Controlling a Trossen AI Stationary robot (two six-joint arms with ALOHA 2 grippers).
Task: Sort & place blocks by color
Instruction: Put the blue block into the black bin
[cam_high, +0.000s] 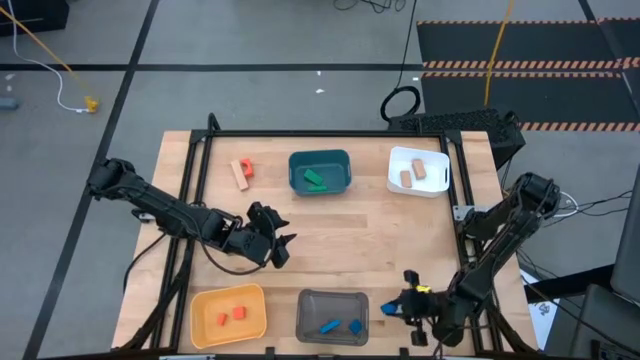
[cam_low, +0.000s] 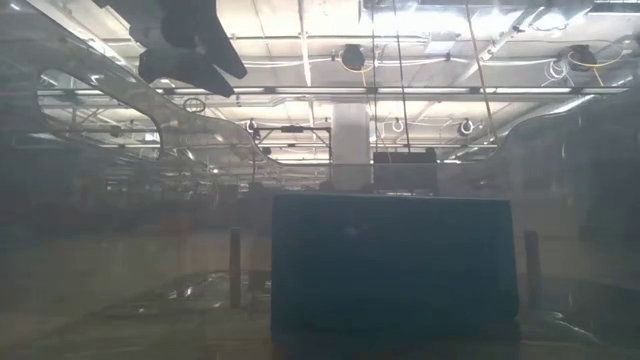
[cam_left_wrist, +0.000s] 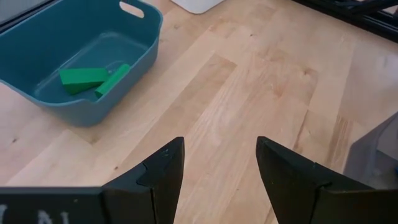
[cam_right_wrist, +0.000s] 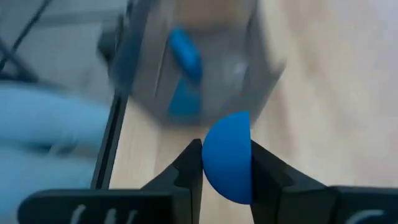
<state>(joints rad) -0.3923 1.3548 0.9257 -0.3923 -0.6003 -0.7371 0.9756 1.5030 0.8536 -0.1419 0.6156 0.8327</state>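
Blue half-round block (cam_right_wrist: 227, 158): clamped between right gripper (cam_high: 404, 305) jaws, just right of grey bin (cam_high: 333, 316) at near edge of surface (cam_high: 340, 240). Left gripper (cam_left_wrist: 219, 163): jaws apart, empty, over mid-surface near teal bin (cam_left_wrist: 74, 62) holding green blocks (cam_left_wrist: 93, 78).

We see a table (cam_high: 330, 240) of pale wood with a fine grain and a smooth, low sheen. On it the teal bin (cam_left_wrist: 134, 34) looks like moulded plastic, smooth and slightly glossy, and inside it the green blocks (cam_left_wrist: 93, 79) have a flat, matt paint. Beside the teal bin, the white bin (cam_high: 418, 188) also looks like smooth plastic. The blue half-round block (cam_right_wrist: 227, 157) between the right gripper's (cam_right_wrist: 225, 180) matt black fingers looks evenly painted and smooth.
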